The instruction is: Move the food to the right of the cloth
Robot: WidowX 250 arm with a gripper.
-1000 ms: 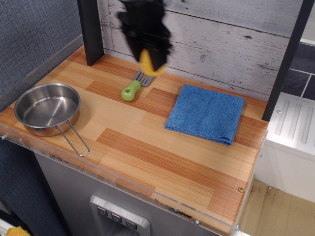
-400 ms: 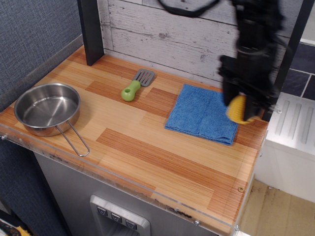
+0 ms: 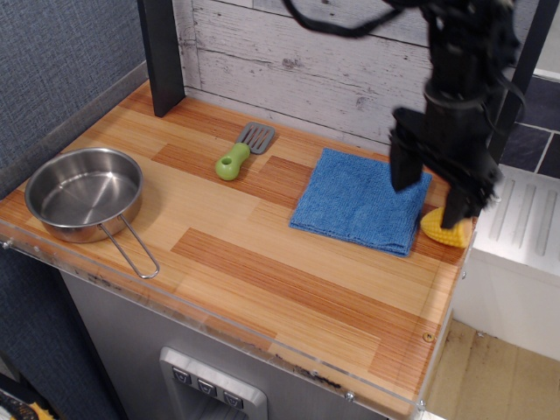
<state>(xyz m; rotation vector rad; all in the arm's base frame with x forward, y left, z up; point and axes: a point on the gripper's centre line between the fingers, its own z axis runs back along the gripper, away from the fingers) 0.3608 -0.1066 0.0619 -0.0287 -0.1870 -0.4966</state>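
Observation:
The food, a small yellow corn cob piece (image 3: 443, 229), lies on the wooden counter just right of the cloth, close to the counter's right edge. The cloth (image 3: 357, 200) is a folded blue towel lying flat at the right middle. My black gripper (image 3: 434, 194) hangs over the cloth's right edge and the corn with its fingers spread apart, open and holding nothing. One finger (image 3: 461, 199) stands right by the corn and hides part of it; the other finger (image 3: 403, 164) is over the cloth.
A green-handled grey spatula (image 3: 240, 151) lies at the back middle. A steel pan (image 3: 84, 193) with a wire handle sits at the front left. A dark post (image 3: 161, 54) stands at the back left. The counter's right edge (image 3: 457, 289) runs just past the corn.
The gripper carried the corn from above the spatula across to the right of the cloth, lowered it and opened. The corn now lies on the counter. The cloth shifted slightly left.

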